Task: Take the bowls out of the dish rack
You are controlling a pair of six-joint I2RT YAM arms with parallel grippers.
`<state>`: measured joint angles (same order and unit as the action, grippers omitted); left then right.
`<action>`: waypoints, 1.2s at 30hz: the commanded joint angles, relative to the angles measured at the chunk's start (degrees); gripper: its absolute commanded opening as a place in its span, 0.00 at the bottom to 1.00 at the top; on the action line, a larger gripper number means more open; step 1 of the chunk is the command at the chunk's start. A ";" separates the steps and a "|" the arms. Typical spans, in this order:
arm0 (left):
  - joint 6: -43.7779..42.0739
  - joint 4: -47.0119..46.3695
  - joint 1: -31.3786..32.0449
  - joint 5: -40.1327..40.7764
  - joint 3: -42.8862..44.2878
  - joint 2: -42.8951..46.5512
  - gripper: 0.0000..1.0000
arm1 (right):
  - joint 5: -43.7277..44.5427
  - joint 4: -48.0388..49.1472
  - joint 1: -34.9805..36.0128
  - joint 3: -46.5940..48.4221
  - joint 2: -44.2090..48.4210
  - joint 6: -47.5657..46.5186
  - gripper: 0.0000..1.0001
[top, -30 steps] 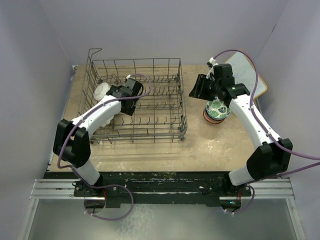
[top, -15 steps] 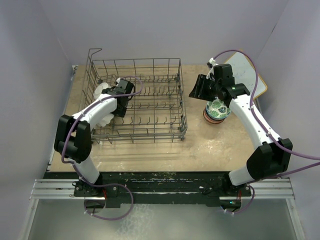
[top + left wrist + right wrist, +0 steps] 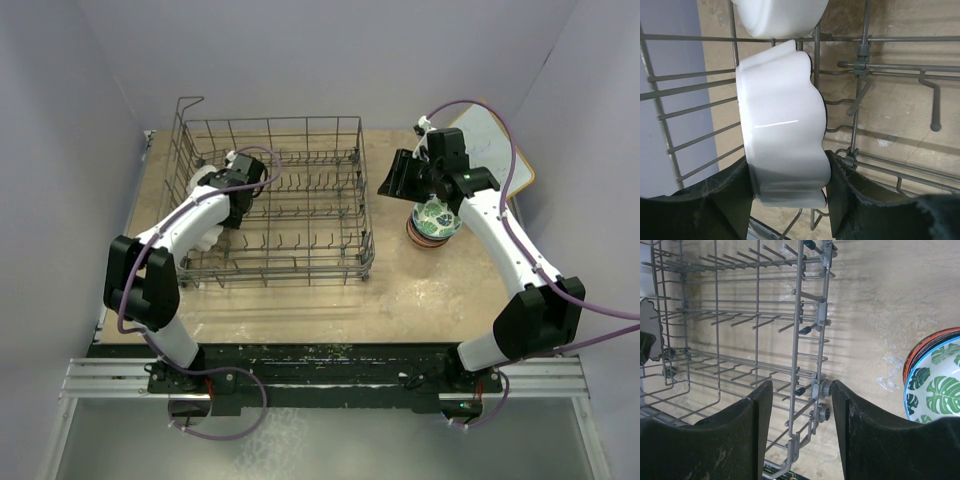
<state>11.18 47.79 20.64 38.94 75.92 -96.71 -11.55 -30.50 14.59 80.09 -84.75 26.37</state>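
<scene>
Bowl (image 3: 782,130) stands on edge in dish rack (image 3: 300,262), left pincer (image 3: 787,169) clamped across it, right pincer (image 3: 802,386) apart

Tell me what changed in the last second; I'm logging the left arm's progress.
The left tool shifted slightly left near the dish rack's left end, and its fingers now flank a white scalloped bowl; whether they grip it is unclear. The right tool, open near the stacked bowls, and those bowls stayed put.
</scene>
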 commanded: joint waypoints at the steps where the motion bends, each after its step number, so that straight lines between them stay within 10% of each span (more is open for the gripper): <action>1: -0.52 0.53 0.23 3.37 6.57 4.00 0.38 | -0.84 0.76 0.07 -0.51 1.34 -0.87 0.53; 21: -2.27 9.39 1.77 -4.41 32.27 4.00 0.23 | -2.00 1.15 0.01 0.65 0.15 -1.54 0.53; 36: 13.21 -5.57 0.49 -63.60 36.87 3.43 0.21 | -13.75 9.17 -0.02 1.93 2.35 2.32 0.52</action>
<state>16.58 55.72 21.74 -1.89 112.57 -95.85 -16.86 -28.25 14.57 81.43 -85.08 25.71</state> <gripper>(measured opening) 0.556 0.529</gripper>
